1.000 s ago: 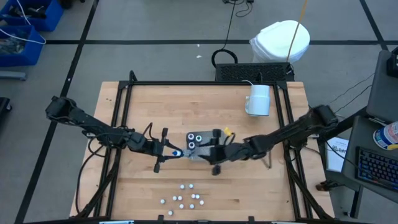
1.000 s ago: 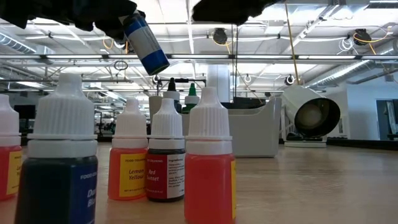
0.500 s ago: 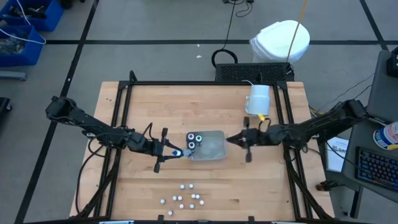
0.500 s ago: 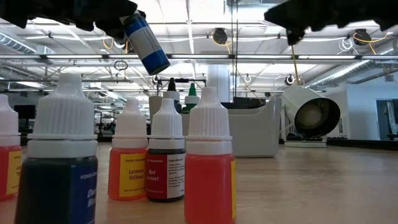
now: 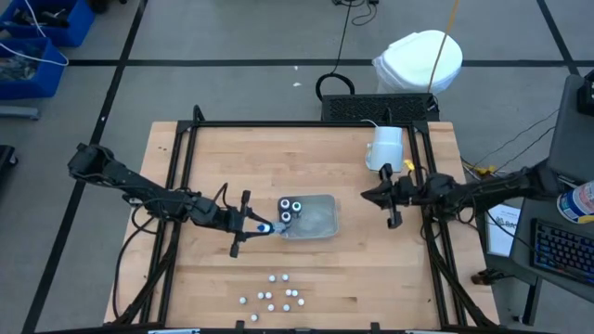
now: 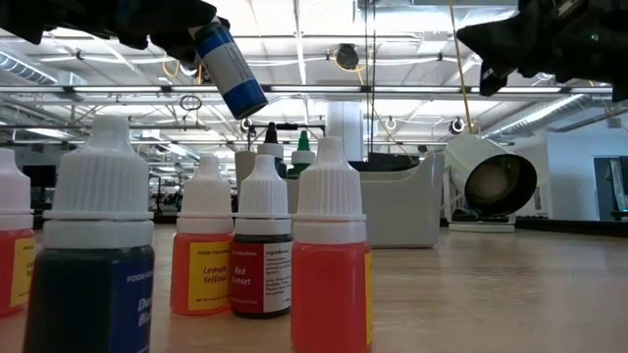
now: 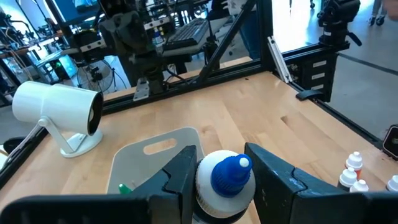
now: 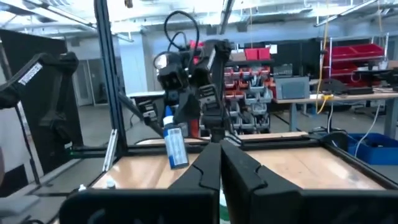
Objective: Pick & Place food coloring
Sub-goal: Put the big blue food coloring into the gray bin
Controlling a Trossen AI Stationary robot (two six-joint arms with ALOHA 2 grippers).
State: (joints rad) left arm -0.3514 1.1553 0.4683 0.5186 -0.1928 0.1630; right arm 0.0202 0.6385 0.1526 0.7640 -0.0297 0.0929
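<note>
Presently the left gripper [image 5: 261, 227] clamps a small blue-capped dropper bottle with a white body [image 7: 224, 184] between its two dark fingers [image 7: 180, 178]; the bottle hangs tilted above the table, just at the left edge of the clear rectangular plastic tray [image 5: 320, 223]. Inside that tray, at its left end, sit three small dark round pots with pale ringed tops [image 5: 291, 209]. Near the front edge of the light wooden table [image 5: 232, 167], well apart from the tray, stands the cluster of tiny white-capped dropper bottles [image 5: 276, 293]; the low view shows labelled yellow [image 6: 202, 250], red [image 6: 262, 247] and blue [image 6: 94, 257] ones upright.

The right gripper [image 5: 387, 196] is off to the right of the tray, raised over the table near the white lamp, its fingers [image 8: 239, 168] pressed together and empty. On the table near its far edge stands that white round lamp-like object [image 5: 419, 60].
</note>
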